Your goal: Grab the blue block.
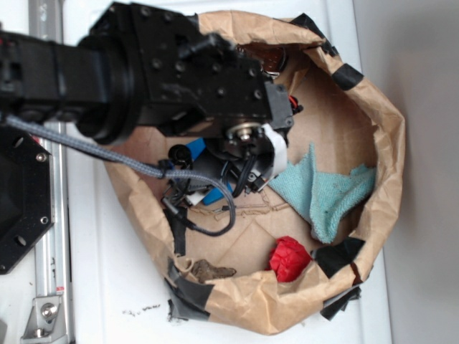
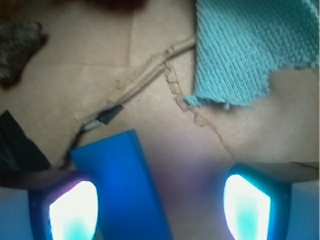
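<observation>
In the wrist view the blue block [image 2: 122, 185] is a smooth bright blue slab lying on the brown cardboard floor and running out of the bottom edge. My gripper [image 2: 161, 205] is open around it, jaws wide apart. The block sits close beside the left finger [image 2: 70, 210], and a broad gap of bare cardboard separates it from the right finger [image 2: 247, 207]. From the exterior camera the black arm and gripper [image 1: 204, 172] reach down into the paper-lined bin and cover most of the block.
A teal terry cloth [image 1: 326, 190] [image 2: 250, 50] lies just right of the gripper. A crumpled red object [image 1: 290, 258] and a brown lump [image 1: 211, 271] [image 2: 17, 50] rest near the bin's front. The brown paper wall [image 1: 391, 143] with black tape patches rings everything.
</observation>
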You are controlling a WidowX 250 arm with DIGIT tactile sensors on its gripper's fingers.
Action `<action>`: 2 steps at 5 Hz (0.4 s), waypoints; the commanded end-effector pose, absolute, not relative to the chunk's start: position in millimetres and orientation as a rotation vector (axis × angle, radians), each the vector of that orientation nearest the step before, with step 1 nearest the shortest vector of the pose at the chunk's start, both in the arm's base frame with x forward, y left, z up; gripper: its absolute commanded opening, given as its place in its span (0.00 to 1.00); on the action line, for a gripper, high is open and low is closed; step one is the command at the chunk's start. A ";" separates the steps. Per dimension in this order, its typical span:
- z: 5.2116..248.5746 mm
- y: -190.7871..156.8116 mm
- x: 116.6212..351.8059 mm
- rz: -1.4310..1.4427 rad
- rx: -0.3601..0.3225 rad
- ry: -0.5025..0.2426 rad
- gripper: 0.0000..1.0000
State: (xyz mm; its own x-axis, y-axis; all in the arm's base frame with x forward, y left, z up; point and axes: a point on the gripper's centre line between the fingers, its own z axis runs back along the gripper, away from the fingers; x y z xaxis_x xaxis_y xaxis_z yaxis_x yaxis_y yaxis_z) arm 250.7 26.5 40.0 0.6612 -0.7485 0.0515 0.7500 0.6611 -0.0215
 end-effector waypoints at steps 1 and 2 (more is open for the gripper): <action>45.8 2.0 222.8 -0.940 -0.021 -0.081 1.00; 39.6 -12.0 216.0 -0.970 -0.024 -0.073 1.00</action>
